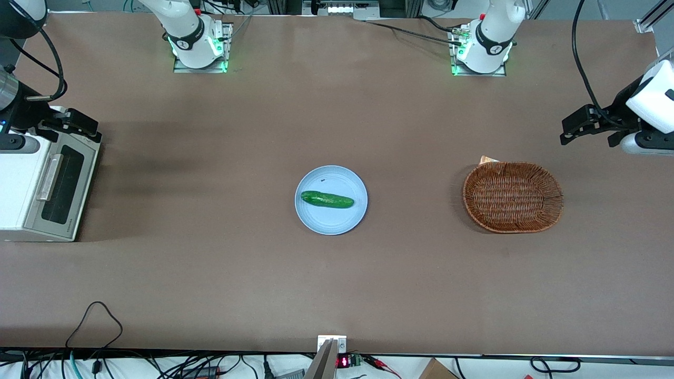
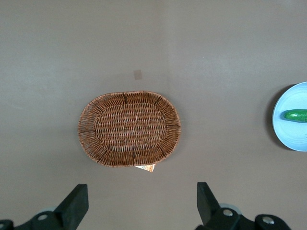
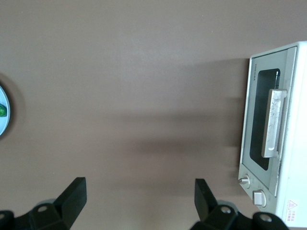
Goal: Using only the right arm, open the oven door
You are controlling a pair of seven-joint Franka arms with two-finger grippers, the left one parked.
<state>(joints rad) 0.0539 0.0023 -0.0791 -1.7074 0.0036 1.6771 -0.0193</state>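
The small white toaster oven (image 1: 21, 184) stands at the working arm's end of the table. Its silver-grey oven door (image 1: 62, 192) is shut, with a dark glass window and a silver bar handle (image 1: 47, 177). The door (image 3: 261, 127) and its handle (image 3: 272, 123) also show in the right wrist view. The right arm's black gripper (image 1: 73, 123) hangs above the oven's end that is farther from the front camera, clear of the handle. In the right wrist view the gripper (image 3: 139, 196) is open and empty, with only bare table between its fingers (image 3: 74, 196).
A light blue plate (image 1: 337, 221) with a green cucumber (image 1: 326, 200) lies at the table's middle. A brown wicker basket (image 1: 513, 196) lies toward the parked arm's end. Cables hang along the table edge nearest the front camera.
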